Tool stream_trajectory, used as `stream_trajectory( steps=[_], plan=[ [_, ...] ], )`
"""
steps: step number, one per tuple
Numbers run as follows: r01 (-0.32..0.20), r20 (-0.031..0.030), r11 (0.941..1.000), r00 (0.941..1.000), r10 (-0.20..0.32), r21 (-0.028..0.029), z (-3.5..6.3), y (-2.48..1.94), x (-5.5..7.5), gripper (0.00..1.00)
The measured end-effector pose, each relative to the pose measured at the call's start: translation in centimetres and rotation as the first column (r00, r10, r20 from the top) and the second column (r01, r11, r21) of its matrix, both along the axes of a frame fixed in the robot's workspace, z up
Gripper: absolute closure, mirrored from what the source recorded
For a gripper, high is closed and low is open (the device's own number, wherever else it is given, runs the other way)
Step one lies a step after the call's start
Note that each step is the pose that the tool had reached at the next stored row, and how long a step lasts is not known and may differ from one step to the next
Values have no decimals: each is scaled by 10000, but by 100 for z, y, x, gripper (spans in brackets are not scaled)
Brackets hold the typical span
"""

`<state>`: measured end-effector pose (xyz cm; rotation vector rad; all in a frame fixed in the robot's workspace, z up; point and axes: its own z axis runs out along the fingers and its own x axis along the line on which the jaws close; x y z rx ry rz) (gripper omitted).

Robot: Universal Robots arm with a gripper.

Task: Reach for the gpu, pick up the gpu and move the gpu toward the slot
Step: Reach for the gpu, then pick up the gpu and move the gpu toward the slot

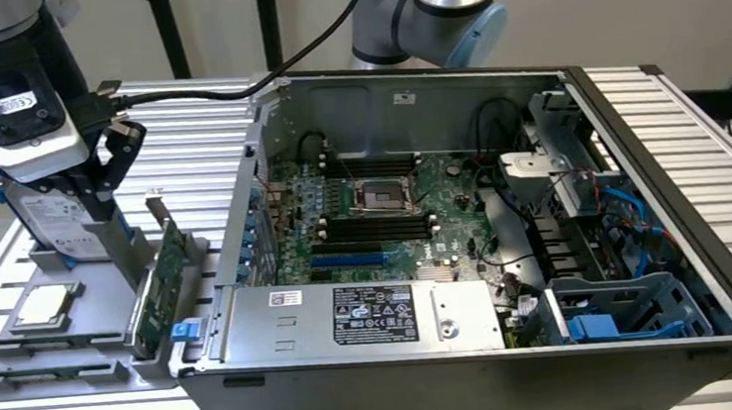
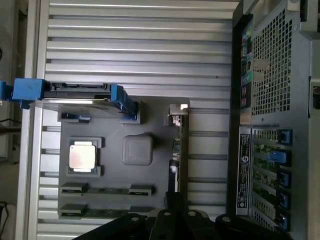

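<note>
Fingers [image 2: 175, 199]: closed, empty, poised above the grey holder [image 2: 112, 177].
Card [image 1: 161, 278]: green, standing on edge in the holder, apart from the fingers, at five o'clock of them in the exterior view.
Handling: likely light, stiff, fragile; thin edge may slip.
Hold: probably its upper edge near the metal bracket [image 2: 177, 111], clear of parts.
Computer case [image 1: 687, 237]: open, at three o'clock of the card.
</note>
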<state>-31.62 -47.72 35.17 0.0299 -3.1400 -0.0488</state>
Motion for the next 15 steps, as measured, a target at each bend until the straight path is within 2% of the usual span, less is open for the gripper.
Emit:
stream_trajectory(
  steps=[15],
  plan=[
    [-1,-9,10000,10000,1,0,-1,-1,0,88]
  ],
)
